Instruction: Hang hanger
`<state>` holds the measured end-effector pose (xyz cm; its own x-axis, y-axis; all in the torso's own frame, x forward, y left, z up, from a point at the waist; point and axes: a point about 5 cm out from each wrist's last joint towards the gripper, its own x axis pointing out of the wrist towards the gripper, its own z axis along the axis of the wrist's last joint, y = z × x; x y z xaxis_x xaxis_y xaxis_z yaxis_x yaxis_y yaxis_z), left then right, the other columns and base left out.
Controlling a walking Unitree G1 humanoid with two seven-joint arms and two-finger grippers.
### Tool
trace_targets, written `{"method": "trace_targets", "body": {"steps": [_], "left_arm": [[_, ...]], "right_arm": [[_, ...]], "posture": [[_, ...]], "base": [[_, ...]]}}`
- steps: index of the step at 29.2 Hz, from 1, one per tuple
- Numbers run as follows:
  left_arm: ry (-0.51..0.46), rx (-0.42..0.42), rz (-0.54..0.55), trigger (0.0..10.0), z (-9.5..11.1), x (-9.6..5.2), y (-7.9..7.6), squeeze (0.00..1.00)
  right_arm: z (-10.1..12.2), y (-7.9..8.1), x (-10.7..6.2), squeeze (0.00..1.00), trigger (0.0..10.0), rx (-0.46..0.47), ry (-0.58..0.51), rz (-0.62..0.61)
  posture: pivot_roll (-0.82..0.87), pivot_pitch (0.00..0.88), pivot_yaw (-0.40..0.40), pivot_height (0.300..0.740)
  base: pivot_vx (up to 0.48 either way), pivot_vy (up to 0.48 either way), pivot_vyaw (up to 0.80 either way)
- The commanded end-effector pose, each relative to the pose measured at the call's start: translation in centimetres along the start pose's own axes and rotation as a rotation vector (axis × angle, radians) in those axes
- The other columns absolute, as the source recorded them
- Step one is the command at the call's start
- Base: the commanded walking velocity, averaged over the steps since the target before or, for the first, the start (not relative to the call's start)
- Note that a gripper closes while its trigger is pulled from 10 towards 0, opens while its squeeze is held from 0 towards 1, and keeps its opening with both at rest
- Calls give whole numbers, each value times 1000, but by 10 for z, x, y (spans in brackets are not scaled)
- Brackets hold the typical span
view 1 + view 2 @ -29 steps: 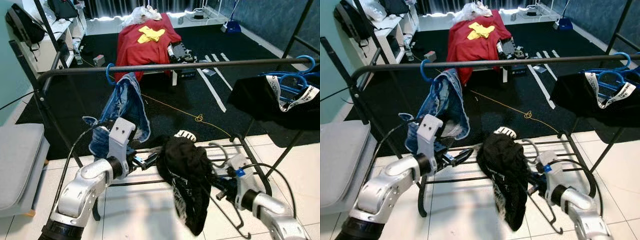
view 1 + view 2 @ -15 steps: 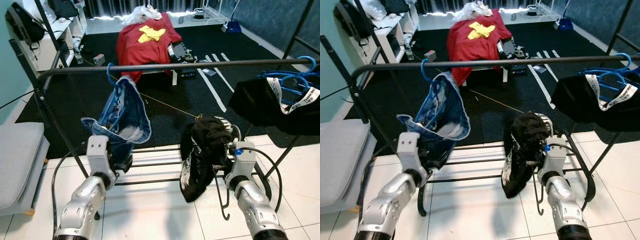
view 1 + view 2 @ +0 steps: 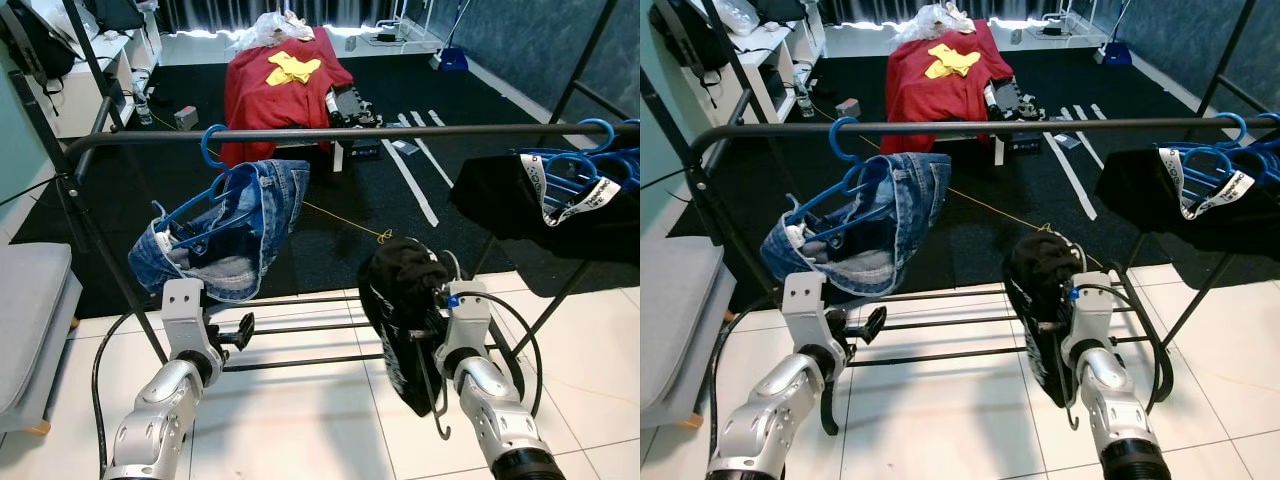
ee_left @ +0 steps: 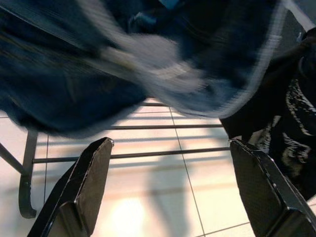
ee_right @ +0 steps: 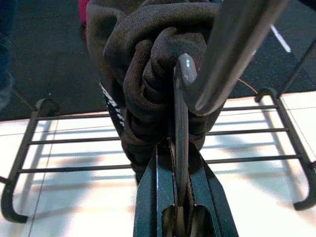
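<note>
Right hand (image 5: 178, 207) pinches the grey hanger (image 5: 181, 143), largely hidden, seemingly under black cloth (image 3: 400, 290); left hand (image 4: 168, 187) gapes wide.

Blue hanger (image 3: 835, 190), faded blue denim (image 3: 875, 235); black garment (image 3: 400, 300), white print; grey hanger (image 5: 181, 128); red cloth (image 3: 275, 85), yellow patch.

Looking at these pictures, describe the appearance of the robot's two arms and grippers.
Both arms are silver with rounded segments and black joints. Each wrist carries a pale grey block and a looping black cable. The left gripper and right gripper have long black fingers; a blue fitting marks the right wrist.
</note>
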<state>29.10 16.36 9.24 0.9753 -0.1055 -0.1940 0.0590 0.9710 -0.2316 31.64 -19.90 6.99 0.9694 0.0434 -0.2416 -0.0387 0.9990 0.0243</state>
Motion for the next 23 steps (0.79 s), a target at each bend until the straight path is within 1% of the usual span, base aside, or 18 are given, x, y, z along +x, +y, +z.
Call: {"method": "trace_targets", "body": {"steps": [1,3,4,6,8,11,15,17,23], "left_arm": [[-11,-12,4,10000,0,0,-2,0],[-33,-6,-17,10000,5,2,-9,0],[-33,-6,-17,10000,5,2,-9,0],[-43,-4,-29,10000,8,4,-12,0],[-43,-4,-29,10000,8,4,-12,0],[-47,-6,-45,10000,9,6,-15,0],[-47,-6,-45,10000,9,6,-15,0],[-49,-7,-58,10000,11,8,-19,0],[-50,-5,-63,10000,11,8,-20,0]], "right_arm": [[10,3,4,0,10000,13,-54,5],[12,7,5,0,10000,29,-80,10],[12,7,5,0,10000,29,-80,10],[12,9,5,0,10000,32,-88,11],[12,9,5,0,10000,32,-88,11],[10,10,5,0,10000,35,-87,14],[10,10,5,0,10000,35,-87,14],[9,15,4,0,10000,41,-88,28],[8,19,4,0,10000,41,-89,46]], "posture": [[54,101,-27,740],[50,99,-17,740],[50,99,-17,740],[50,99,-17,740],[50,99,-17,740],[44,89,-8,740],[44,89,-8,740],[43,74,1,740],[42,70,5,740]], "base": [[0,0,0],[0,0,0],[0,0,0],[-272,0,0],[-292,0,0],[-350,0,0],[-382,0,0],[-392,0,0],[-393,0,0]]}}
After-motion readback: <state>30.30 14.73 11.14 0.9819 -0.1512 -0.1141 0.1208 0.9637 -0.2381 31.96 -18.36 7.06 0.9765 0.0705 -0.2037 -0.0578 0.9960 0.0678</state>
